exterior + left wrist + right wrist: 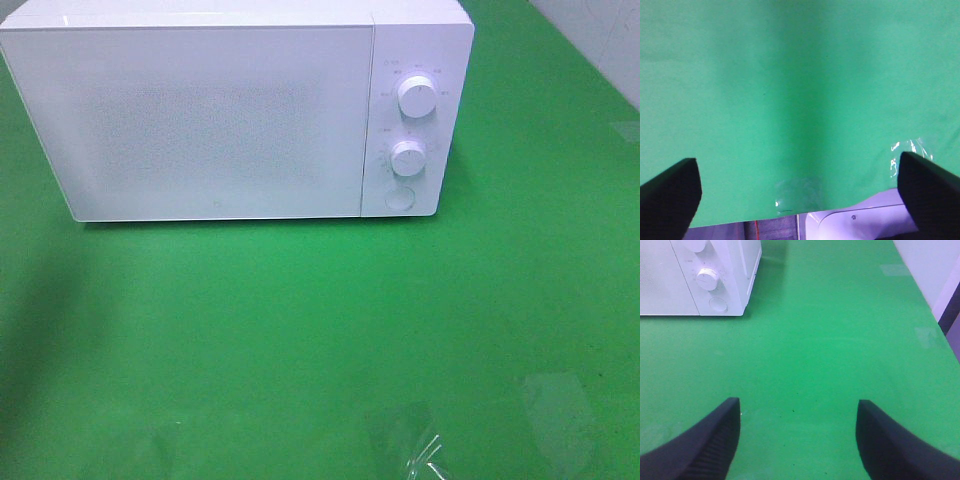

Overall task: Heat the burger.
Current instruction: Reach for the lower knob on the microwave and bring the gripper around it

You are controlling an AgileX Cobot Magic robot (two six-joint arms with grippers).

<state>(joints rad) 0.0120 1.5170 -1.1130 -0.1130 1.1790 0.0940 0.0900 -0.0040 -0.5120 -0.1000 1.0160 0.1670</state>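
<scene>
The microwave point(200, 120) stands shut at the far edge of the green desk point(300, 330). No burger shows anywhere; perhaps it is already inside, so progress is unclear. The left gripper point(797, 162) and right gripper point(799, 404) hang with fingers apart, empty

Light is bright and flat, washing the white microwave point(210, 120) so pale its door looks nearly blank. The green cloth point(320, 320) dims into a soft shadow at the near left. Clear tape point(425, 455) glints. A darker band runs down the left wrist view; the right gripper point(797, 402) is soft black blur
</scene>
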